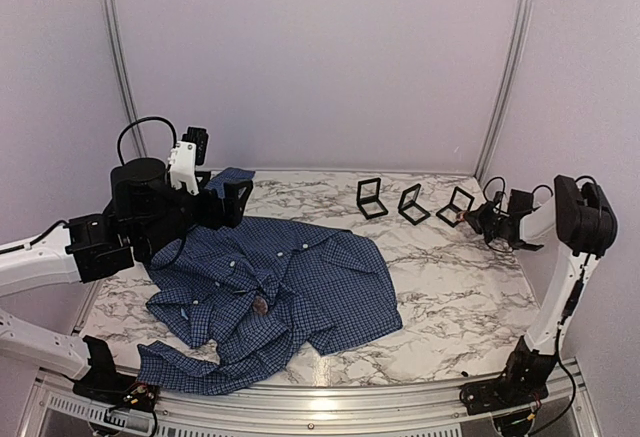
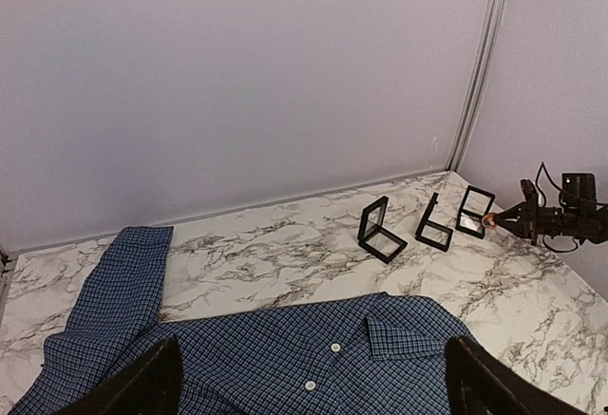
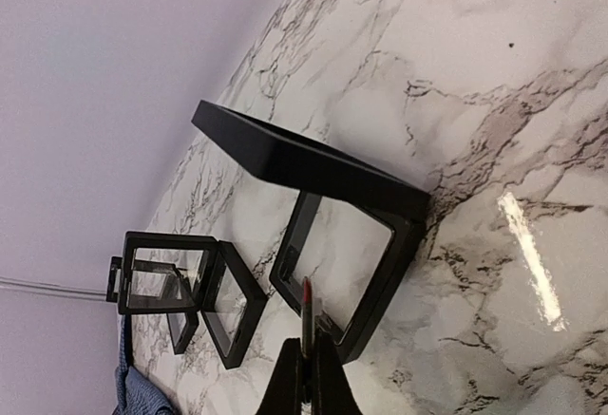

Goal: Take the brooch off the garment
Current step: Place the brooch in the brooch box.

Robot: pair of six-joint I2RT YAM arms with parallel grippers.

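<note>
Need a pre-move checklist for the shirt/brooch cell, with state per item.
1. Brooch located: unconfirmed, there is a thin red piece in the right gripper in the top view; cannot tell whether it is the brooch.
2. Brooch off the shirt: unconfirmed, depends on what the red piece is.
3. Left gripper open: ok, fingers wide apart over the collar area.
4. Brooch in the left wrist view: unconfirmed, the red piece is at the far right.
5. Right gripper free: not ok, shut on a thin red piece; cannot tell what it is.
6. Frame box by the right gripper open: ok.
</note>
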